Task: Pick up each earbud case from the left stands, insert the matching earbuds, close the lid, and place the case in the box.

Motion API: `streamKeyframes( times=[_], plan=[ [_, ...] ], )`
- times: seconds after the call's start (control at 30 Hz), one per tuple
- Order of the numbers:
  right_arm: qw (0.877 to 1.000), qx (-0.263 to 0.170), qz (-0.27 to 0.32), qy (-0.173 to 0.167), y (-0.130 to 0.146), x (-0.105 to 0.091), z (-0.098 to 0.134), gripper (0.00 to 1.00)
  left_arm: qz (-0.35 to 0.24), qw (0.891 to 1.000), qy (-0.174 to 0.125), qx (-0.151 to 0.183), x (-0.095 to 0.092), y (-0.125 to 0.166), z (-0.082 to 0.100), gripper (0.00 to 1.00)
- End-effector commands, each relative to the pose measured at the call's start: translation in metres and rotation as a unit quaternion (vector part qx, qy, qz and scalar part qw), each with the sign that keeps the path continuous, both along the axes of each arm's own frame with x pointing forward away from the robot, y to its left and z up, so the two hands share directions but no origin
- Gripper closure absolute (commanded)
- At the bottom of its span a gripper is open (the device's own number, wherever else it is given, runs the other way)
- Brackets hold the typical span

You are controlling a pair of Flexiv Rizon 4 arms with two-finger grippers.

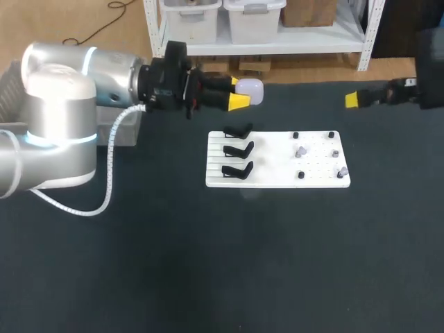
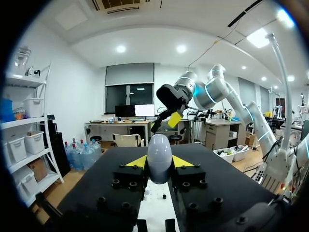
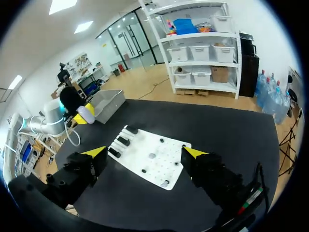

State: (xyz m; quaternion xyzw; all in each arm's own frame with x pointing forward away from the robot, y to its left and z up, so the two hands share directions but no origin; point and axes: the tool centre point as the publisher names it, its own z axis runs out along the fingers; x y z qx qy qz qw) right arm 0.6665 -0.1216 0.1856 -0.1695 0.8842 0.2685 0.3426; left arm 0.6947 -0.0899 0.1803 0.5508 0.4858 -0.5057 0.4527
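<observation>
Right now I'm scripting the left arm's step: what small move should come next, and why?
Probably carry the earbud case toward the right gripper, over the board: the left gripper is shut on it aloft, its lid looks closed, the earbuds sit on the board, and the right gripper is open.

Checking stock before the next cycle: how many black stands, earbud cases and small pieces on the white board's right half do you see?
black stands: 3
earbud case: 1, in the left gripper
small pieces: 6
total: 10
</observation>
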Motion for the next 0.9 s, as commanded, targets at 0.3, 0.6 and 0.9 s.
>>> streamKeyframes(
  times=[0.3, 0.6, 0.9],
  plan=[
    [0.999, -0.017, 0.026, 0.024, 0.062, -0.027, 0.017, 0.0, -0.004, 1.0, -0.007, 0.0, -0.006, -0.006, -0.01, 1.0],
    [0.998, -0.03, 0.042, 0.043, 0.09, -0.035, 0.014, 0.0, 0.008, 1.0, -0.01, 0.0, -0.009, -0.007, -0.014, 1.0],
    [0.995, -0.046, 0.066, 0.063, 0.118, -0.03, 0.012, 0.0, 0.008, 1.0, -0.01, 0.0, -0.009, -0.007, -0.014, 1.0]
  ],
)
